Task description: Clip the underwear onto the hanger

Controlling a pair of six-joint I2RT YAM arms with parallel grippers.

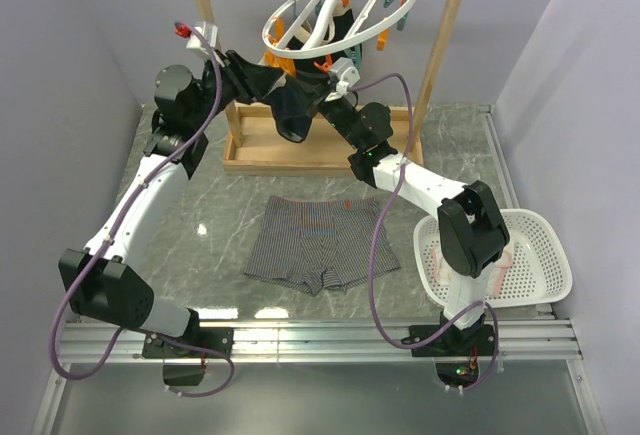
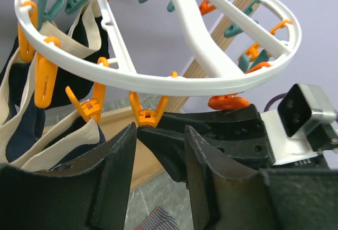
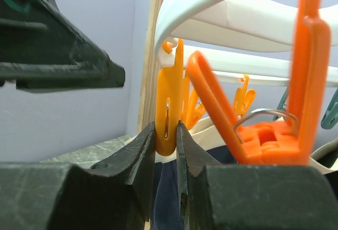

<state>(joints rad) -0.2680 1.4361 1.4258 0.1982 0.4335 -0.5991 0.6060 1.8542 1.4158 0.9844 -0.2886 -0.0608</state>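
Underwear: grey, finely striped. It is laid flat on the table in front of the wooden frame, legs toward the near edge, and is touched by neither arm.

Hanger: hung from the frame's top bar, well above the underwear. A dark garment is already pinned to it.

Left fingers: held partly apart just under the hanger, with nothing gripped.

Right fingers: pinched on the lower end of an orange clip. Whether the clip is thereby opened cannot be told.

Step in hand, as judged: work at the clips, with pick-up of the underwear not yet begun.

Next move, as judged: the clip is to be let go. The waistband is to be taken at the table and lifted to a free clip, which is to be squeezed open by the other arm.
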